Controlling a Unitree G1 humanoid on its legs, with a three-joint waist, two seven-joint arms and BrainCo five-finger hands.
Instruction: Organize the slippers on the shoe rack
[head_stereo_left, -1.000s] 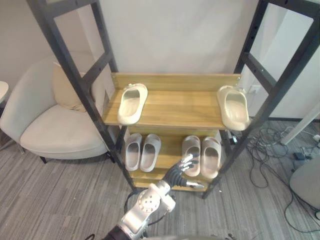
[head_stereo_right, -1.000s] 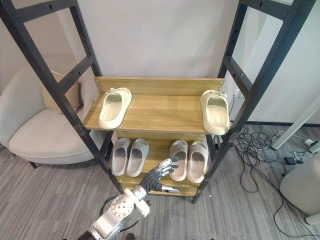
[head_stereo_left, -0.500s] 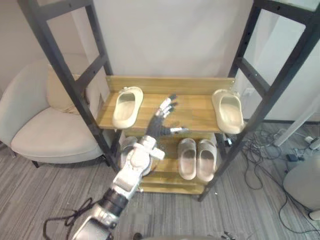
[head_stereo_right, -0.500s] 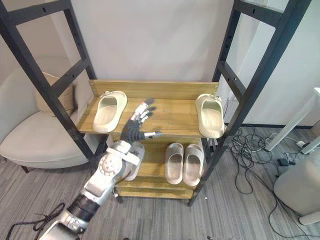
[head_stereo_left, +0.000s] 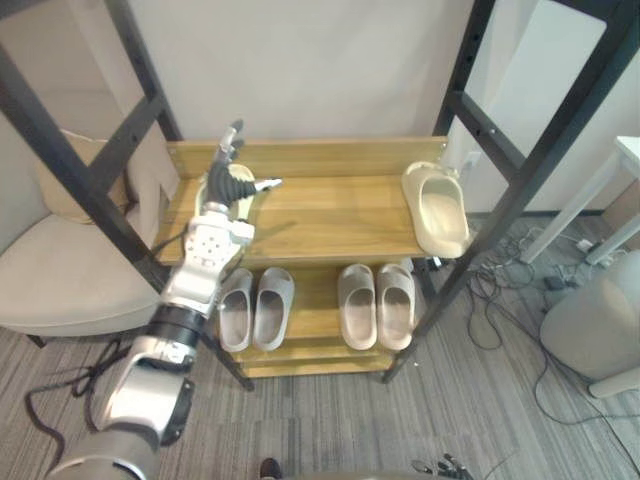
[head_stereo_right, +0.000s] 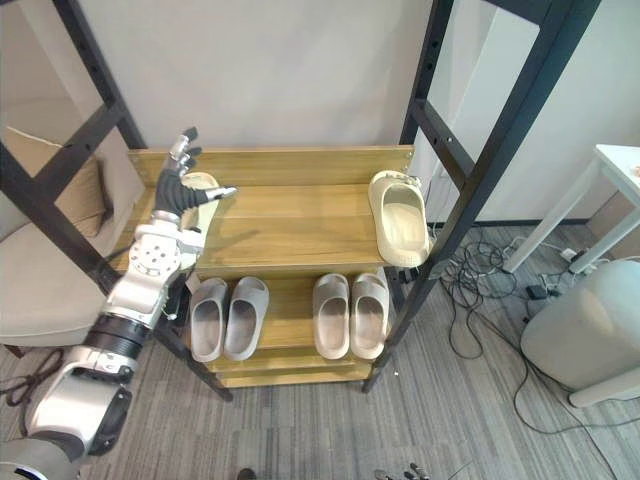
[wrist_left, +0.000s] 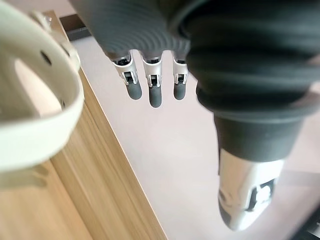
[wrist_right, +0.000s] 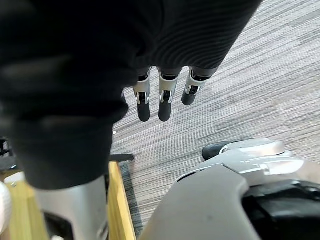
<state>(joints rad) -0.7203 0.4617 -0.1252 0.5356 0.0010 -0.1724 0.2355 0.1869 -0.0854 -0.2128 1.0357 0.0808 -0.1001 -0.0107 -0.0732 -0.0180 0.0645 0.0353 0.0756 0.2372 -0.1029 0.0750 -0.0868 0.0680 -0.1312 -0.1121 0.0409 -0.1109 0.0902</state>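
Hovering left hand (head_stereo_left: 231, 187): raised over the left end of the upper shelf (head_stereo_left: 330, 215), fingers straight and close together, thumb stuck out toward the shelf's middle; it holds nothing.
Left cream slipper (wrist_left: 65, 115): lies on the upper shelf beneath that hand, largely covered by it in the head views. In the left wrist view its rim is close by the palm (touching or not, I cannot tell), and the fingers point past it at the white wall.
Right cream slipper (head_stereo_left: 440, 208): at the right end of the same shelf, well apart from its mate, lying front to back and reaching the shelf's front edge.
Upper shelf: a wooden board with a low back rail, bare between the two cream slippers.
Lower shelf: left grey pair (head_stereo_left: 237, 310) and right grey pair (head_stereo_left: 396, 305), each pair set side by side, with a gap between the pairs.
Shoe rack (head_stereo_left: 562, 135): black metal frame carrying both wooden shelves, standing against the wall.
Right hand (wrist_right: 163, 107): fingers straight and relaxed, empty, hanging over the grey striped carpet (wrist_right: 250, 75).
Surroundings: a cream armchair (head_stereo_left: 40, 270) left of the rack, a white table corner (head_stereo_left: 625, 155) to its right, and loose cables (head_stereo_left: 520, 270) on the floor by the rack's right side.
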